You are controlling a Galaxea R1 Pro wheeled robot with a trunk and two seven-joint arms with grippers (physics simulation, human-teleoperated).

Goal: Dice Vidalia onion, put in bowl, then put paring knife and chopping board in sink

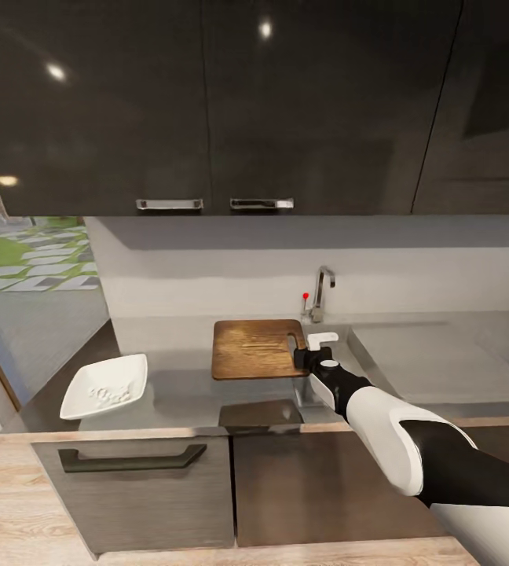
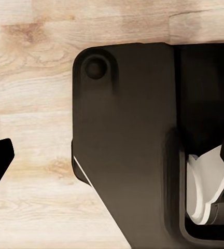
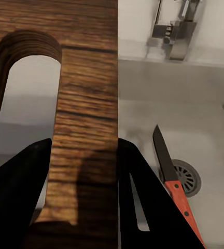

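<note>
R pincer (image 3: 81, 192) pinching chopping board (image 1: 254, 348) by handle end, over sink (image 3: 205, 129) edge. Knife (image 3: 171, 179) lies in basin. L pincer: can't tell.

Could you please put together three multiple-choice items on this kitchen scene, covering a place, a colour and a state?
1. Where does the knife lie?
A. In the sink, near the drain
B. In the bowl
C. On the floor

2. What colour is the knife's handle in the right wrist view?
A. White
B. Red-orange
C. Green

3. How does the right gripper stand to the chopping board?
A. Far from it
B. Its fingers straddle the board's strip between handle slot and edge
C. It rests inside the bowl

Answers: 1 A, the blade points away from the round drain on the basin floor. 2 B, the handle below the dark blade shows red-orange. 3 B, one finger shows on each side of that wooden strip; whether they press it cannot be told. The white bowl sits apart on the countertop.
</note>
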